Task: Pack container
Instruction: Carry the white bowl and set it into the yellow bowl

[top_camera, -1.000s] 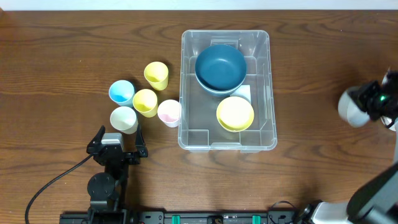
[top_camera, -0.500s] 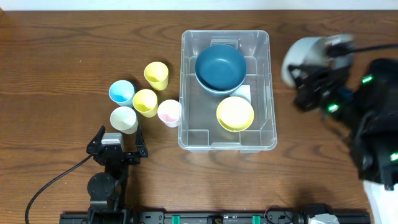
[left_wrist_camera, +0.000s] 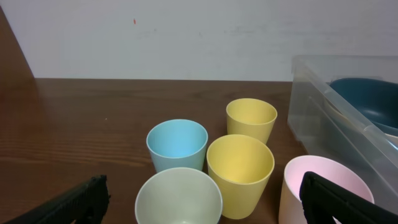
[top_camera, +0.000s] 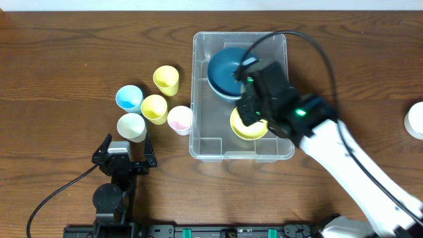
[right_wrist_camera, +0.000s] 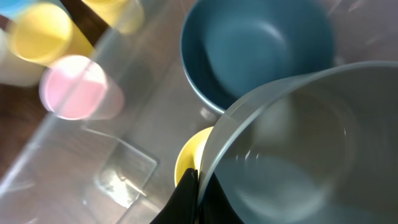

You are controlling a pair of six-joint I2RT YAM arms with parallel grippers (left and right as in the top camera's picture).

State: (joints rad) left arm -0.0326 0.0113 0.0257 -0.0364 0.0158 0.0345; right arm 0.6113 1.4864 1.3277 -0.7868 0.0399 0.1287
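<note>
Left gripper (top_camera: 125, 151): low by the table's near edge, left of the middle; its fingers are spread wide with nothing between them.
Pale cup (top_camera: 131, 126): upright, just beyond the left gripper, nearest of the cups to the near edge.
Pink cup (top_camera: 180, 119): upright, just beside the container's left wall.
Near yellow cup (top_camera: 154, 108): upright, between the pale cup and the pink cup and close to both.
Blue cup (top_camera: 129, 98): upright, leftmost of the cluster.
Far yellow cup (top_camera: 166, 79): upright, farthest of the cups from the near edge.
Container (top_camera: 195, 152): clear bin standing about mid-table, its long side running from near edge to far edge, the cups along its left.
Yellow bowl (top_camera: 246, 129): inside the container, in the near right part, partly covered from above by the right arm.
Right gripper (right_wrist_camera: 193, 190): over the container's right half, above the yellow bowl; the fingers are closed on the rim of a grey bowl (right_wrist_camera: 292, 143).
Blue bowl (top_camera: 225, 69): inside the container, at its far end.
White bowl (top_camera: 416, 120): at the table's right edge, well apart from the container.
Table (top_camera: 66, 53): dark wood.
</note>
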